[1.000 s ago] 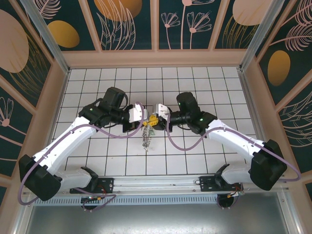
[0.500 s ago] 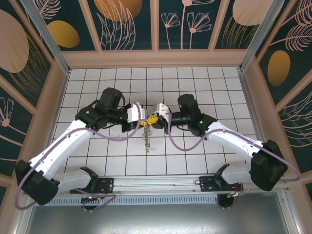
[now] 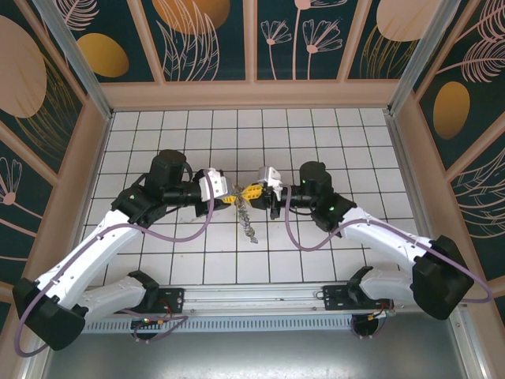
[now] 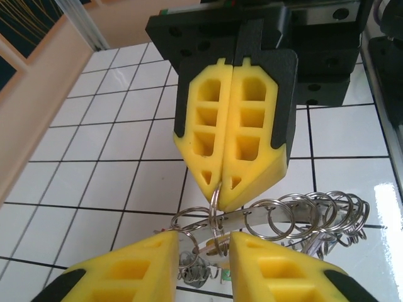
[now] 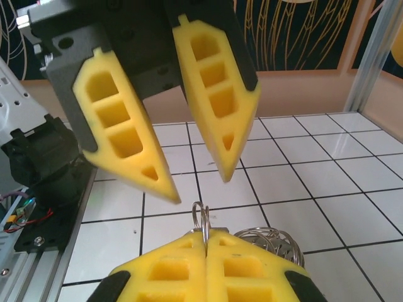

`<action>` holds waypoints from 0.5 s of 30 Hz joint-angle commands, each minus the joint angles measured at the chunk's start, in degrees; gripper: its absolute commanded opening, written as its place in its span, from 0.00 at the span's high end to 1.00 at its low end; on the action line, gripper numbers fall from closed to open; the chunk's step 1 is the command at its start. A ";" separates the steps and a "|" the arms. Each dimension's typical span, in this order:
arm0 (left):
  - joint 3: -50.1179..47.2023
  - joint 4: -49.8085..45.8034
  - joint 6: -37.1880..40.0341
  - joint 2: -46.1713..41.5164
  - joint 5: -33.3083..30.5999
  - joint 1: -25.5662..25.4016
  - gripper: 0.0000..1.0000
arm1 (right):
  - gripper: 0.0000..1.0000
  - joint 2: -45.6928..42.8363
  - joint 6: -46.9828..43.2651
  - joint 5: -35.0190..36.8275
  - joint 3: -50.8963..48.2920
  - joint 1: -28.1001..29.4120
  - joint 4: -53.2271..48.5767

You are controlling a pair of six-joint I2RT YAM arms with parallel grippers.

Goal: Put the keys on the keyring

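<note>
Two changes stand out against a second ago. The left gripper (image 3: 228, 197), clamped then, has parted its yellow fingers (image 5: 123, 129) and now stands open, with a clear gap between the tips. The right gripper (image 3: 253, 190), slightly apart before, is now pressed shut on the thin silvery metal keyring (image 3: 248, 219), pinching one fine wire loop between its tips. That loop stands close in front of the left gripper's tips. The grippers sit a little further apart than before. The left arm has drawn back to the left, and the dangling bunch has swung slightly right. It hangs under the right gripper, above the glossy white tiled floor (image 3: 316, 142).

Each finger is a moulded wedge, matte yellow, hollowed into rectangular cells with a small triangular one near the point, and backed by a black carrier. The keyring is bright, thin wire. Many overlapping split rings trail from the pinched loop in a chain-like row and catch the light. Dark lines divide the floor into square tiles. The arms are smooth white shells with black joints, each trailed by a purple cable (image 3: 193, 227).
</note>
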 commanded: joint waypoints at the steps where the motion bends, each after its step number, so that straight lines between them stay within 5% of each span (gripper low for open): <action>1: -1.67 4.33 -2.85 0.34 3.78 -0.06 0.75 | 1.00 -1.98 3.70 1.75 -0.71 -0.29 8.33; 7: -2.78 4.82 -2.39 0.65 4.35 -0.13 0.96 | 1.00 -1.93 7.93 2.48 -2.88 -0.29 15.08; 15: -2.91 3.34 0.13 1.52 2.14 -0.01 1.00 | 1.00 -1.58 10.54 2.59 -3.49 -0.36 19.09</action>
